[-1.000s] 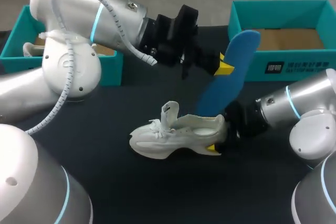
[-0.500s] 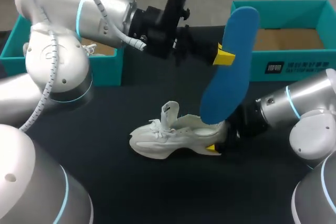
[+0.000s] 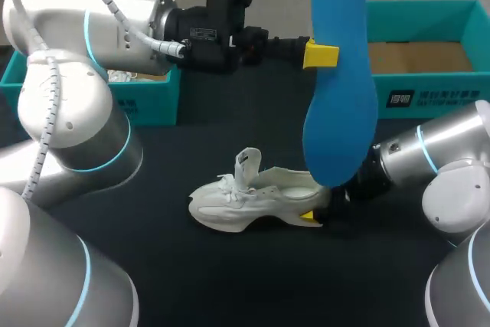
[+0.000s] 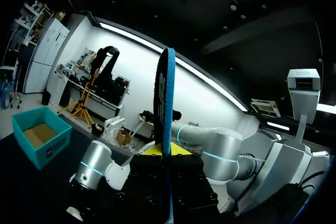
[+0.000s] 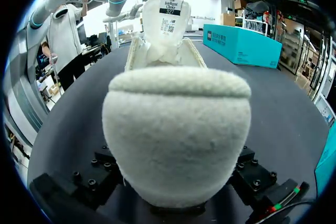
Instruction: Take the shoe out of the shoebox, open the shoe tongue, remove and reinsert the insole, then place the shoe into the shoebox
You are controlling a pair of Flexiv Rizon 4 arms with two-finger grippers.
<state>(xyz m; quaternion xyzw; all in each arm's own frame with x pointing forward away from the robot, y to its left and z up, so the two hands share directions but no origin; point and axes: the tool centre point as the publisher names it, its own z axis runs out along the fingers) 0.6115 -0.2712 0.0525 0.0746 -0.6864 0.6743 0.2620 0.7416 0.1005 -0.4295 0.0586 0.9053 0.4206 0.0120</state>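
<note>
A white shoe (image 3: 253, 201) lies on the black table, toe to the left, tongue (image 3: 246, 162) raised. My right gripper (image 3: 319, 202) is shut on its heel from both sides, one yellow tip showing at the near side. In the right wrist view the fuzzy heel (image 5: 176, 129) fills the space between the fingers, with the tongue (image 5: 168, 19) beyond it. My left gripper (image 3: 320, 55) is shut on a blue insole (image 3: 341, 112), which hangs upright above the heel, clear of the shoe. In the left wrist view the insole (image 4: 167, 103) shows edge-on between the yellow tips of the left gripper (image 4: 167, 152).
A teal shoebox (image 3: 429, 97) stands open at the back right, its cardboard floor bare. Another teal box (image 3: 149, 105) at the back left holds a white shoe (image 3: 119, 76) and sits under my left arm. Bare black table lies in front of the shoe.
My left arm has lifted the blue insole higher above the shoe and turned it upright, its wrist pulling back to the left. The right gripper and shoe stayed still.
</note>
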